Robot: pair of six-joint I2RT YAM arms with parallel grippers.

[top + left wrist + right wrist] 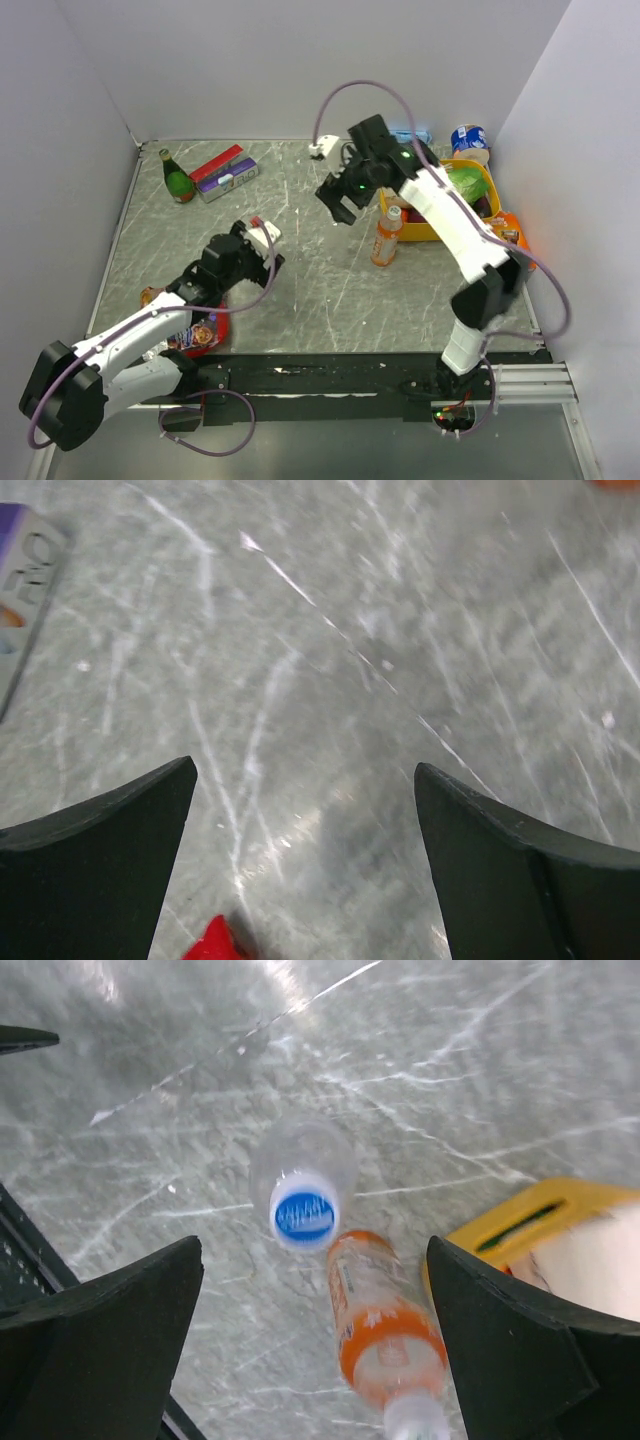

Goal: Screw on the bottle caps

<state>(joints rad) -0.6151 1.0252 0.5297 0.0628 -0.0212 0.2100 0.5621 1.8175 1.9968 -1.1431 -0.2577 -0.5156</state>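
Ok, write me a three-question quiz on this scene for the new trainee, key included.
1. True or false: the left gripper is shut on a cap.
2. In the right wrist view, the cap on the clear bottle is: A red, B blue, C green.
3. Fill in: the orange bottle stands beside the ____ bin.
Key: 1 false, its fingers are wide apart with nothing between them. 2 B. 3 yellow.
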